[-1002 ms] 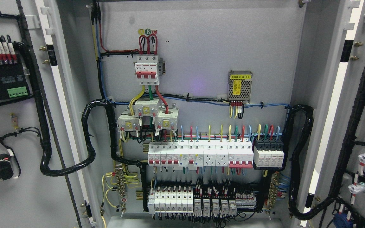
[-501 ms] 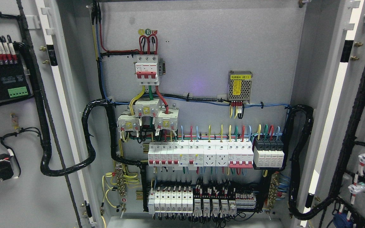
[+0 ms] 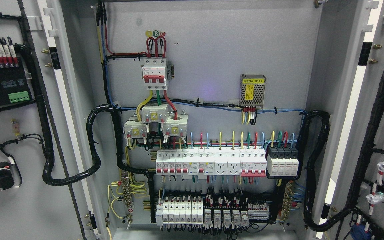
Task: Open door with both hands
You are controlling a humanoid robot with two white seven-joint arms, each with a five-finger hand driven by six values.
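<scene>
1. Already swung wide, both doors of the electrical cabinet flank the frame: the left door fills the left edge, the right door the right edge, their inner faces turned toward the camera.
2. Neither robot hand appears anywhere in the head view, so whether the fingers are apart, together or clamped on anything cannot be told.
3. Between the doors, the grey back panel carries the gear: a red-and-white main breaker at upper centre, a mesh-cased power supply to its right, and a row of white breakers across the lower middle.
4. Black cable looms loop from the panel out to each door, left slack, by the look of it, so that the doors can hinge fully without straining the wiring.
5. A second terminal row sits along the bottom, close to the cabinet floor.
6. Judging by how the doors stand, the opening appears complete, with little left but to keep the arms clear.
</scene>
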